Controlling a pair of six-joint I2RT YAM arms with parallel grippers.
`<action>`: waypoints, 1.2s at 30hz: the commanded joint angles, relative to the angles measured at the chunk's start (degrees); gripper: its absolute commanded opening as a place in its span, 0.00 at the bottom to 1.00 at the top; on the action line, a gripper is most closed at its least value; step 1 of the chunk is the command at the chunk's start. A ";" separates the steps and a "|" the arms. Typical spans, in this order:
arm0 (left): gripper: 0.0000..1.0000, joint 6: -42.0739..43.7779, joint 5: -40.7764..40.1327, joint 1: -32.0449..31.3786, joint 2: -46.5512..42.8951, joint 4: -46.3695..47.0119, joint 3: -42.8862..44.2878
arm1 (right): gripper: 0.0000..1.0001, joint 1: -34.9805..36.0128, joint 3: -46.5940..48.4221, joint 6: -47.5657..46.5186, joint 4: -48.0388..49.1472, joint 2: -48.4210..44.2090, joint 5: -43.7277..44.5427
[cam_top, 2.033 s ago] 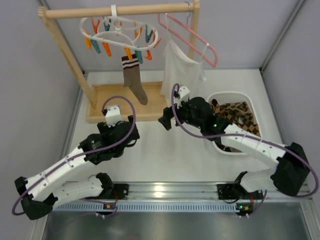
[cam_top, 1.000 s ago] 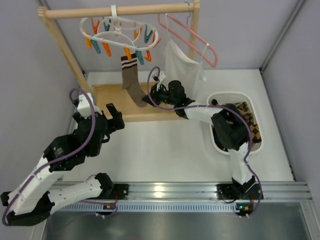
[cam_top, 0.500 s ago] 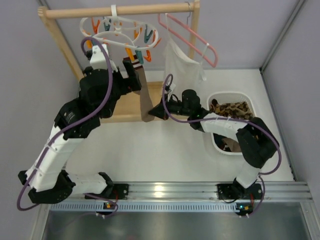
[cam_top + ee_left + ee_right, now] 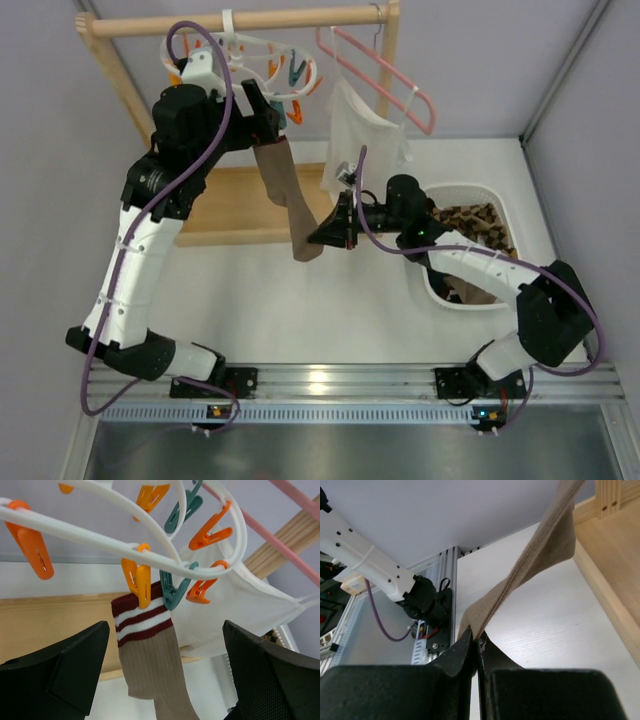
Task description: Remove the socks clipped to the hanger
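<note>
Nearest, item one: my right claw (image 4: 476, 641), jaws pressed shut on the brown sock (image 4: 540, 545) close to its toe end. From the pinch the fabric runs taut and slanting upward, above the white table (image 4: 545, 625) and past the edge of the wooden base (image 4: 615, 565).

Item two, off to the right of that claw: white basket (image 4: 432, 195), holding argyle socks (image 4: 480, 217) in brown and tan.

Item three, higher and farther back: the same sock's cuff, maroon with white stripes, hanging between the fingers of my left claw (image 4: 166, 630). Those fingers stand wide apart, one on each side of the cuff, with clear gaps between them and the fabric.

Item four, directly above the cuff: orange clothespin (image 4: 140, 582) and teal clothespin (image 4: 172, 592), side by side, both biting the cuff's top edge. They dangle from the white ring hanger (image 4: 100, 542), along with further orange and teal pins that grip nothing.

Item five, behind these: white cloth (image 4: 240, 605) draped from the pink hanger (image 4: 295, 492).

Item six, farthest: wooden rod (image 4: 240, 20), carrying both hangers.
</note>
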 commanded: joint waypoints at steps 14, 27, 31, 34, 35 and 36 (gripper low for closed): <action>0.94 -6.69 26.41 11.79 3.71 12.72 -1.40 | 0.00 -0.62 -3.94 2.70 -5.22 -11.86 -5.13; 0.77 -8.54 31.78 12.85 0.46 28.19 -14.31 | 0.00 -0.79 -1.83 0.59 -9.35 -12.39 -5.04; 0.63 -7.93 33.45 13.72 1.25 31.54 -15.20 | 0.00 -0.79 -1.57 -0.02 -10.23 -12.48 -5.21; 0.63 -6.70 33.89 13.90 1.43 33.21 -15.63 | 0.00 -0.79 -1.66 -0.20 -10.32 -12.13 -5.65; 0.64 -6.34 34.15 13.90 1.43 33.99 -15.72 | 0.00 -0.79 -1.66 -0.29 -10.32 -12.13 -5.65; 0.64 -5.73 34.50 13.90 1.51 34.52 -15.90 | 0.00 -0.79 -1.66 -0.29 -10.32 -12.04 -5.74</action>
